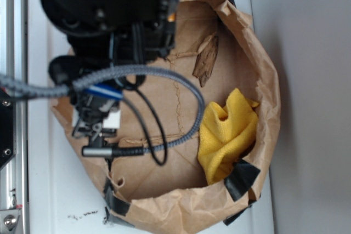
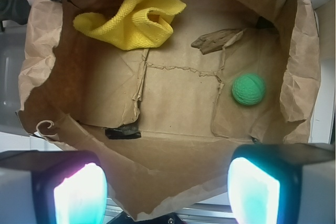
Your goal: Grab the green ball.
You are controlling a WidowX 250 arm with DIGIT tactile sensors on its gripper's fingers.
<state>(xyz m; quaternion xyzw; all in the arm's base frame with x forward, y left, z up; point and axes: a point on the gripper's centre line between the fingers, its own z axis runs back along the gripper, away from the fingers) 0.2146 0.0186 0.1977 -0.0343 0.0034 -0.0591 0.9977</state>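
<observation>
I'm at the approach step, hovering over the brown paper bag (image 2: 47, 51). The yellow cloth (image 2: 131, 22) sits at its far wall. My hand (image 2: 168, 187) is released, empty. The green ball (image 2: 249, 89) rests on the bag's floor, right of centre; next I'd shift right and descend.

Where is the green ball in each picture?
Exterior: not visible; the arm covers much of the bag.
Wrist: the ball lies on the bag floor, right of centre, above the right one of the fingers.
Shared landmark: the yellow cloth, at the right in the exterior view, top left in the wrist view.
</observation>
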